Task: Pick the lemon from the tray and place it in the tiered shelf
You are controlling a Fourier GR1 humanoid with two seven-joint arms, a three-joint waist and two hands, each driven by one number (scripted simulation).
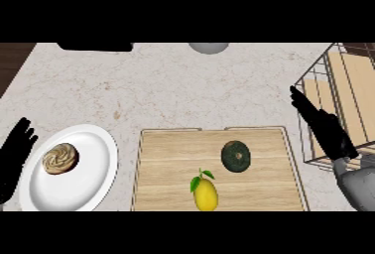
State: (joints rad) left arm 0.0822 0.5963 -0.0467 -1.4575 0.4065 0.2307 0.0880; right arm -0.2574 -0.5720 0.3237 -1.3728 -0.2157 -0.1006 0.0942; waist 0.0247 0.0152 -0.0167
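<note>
Lemon — yellow, oval, green-leafed [206, 194] — lies at the near edge of the light wooden tray [168, 168] | dark green round fruit [236, 156] just beyond | right hand [324, 130] fingers straight, empty, before the wire tiered shelf [344, 99] | left hand [16, 151] open beside white plate [92, 168] — swirled pastry [59, 159] on it

A single head view looked steeply down on the counter [183, 84] from above its near edge. It took in the wooden tray [168, 163] at the near middle and the counter's left edge.
</note>
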